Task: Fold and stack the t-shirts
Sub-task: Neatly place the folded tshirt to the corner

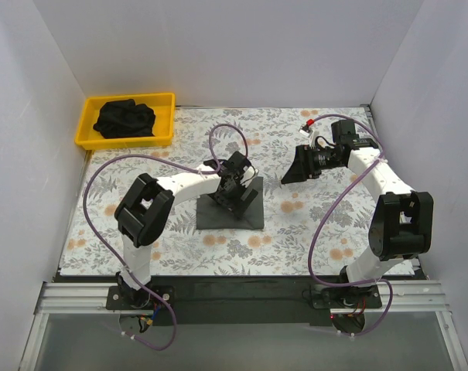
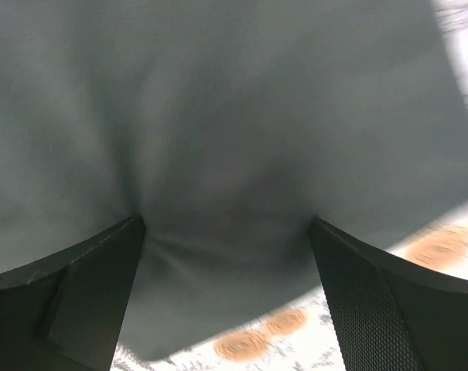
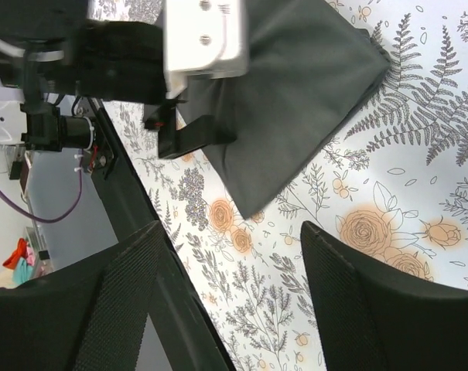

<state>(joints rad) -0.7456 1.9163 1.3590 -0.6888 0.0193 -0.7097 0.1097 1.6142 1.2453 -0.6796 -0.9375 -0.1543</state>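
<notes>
A folded dark grey t-shirt [image 1: 232, 212] lies flat in the middle of the flowered table. My left gripper [image 1: 237, 193] is open and pressed down on its top; in the left wrist view the cloth [image 2: 234, 139] fills the frame between the fingers [image 2: 373, 301]. The same shirt shows in the right wrist view [image 3: 295, 100]. My right gripper [image 1: 298, 168] is open and empty, held in the air to the right of the shirt. More crumpled black t-shirts [image 1: 124, 118] lie in the yellow tray [image 1: 127, 140] at the back left.
White walls close the table at the back and both sides. Purple cables [image 1: 226, 135] loop above both arms. A black rail [image 1: 241, 290] runs along the near edge.
</notes>
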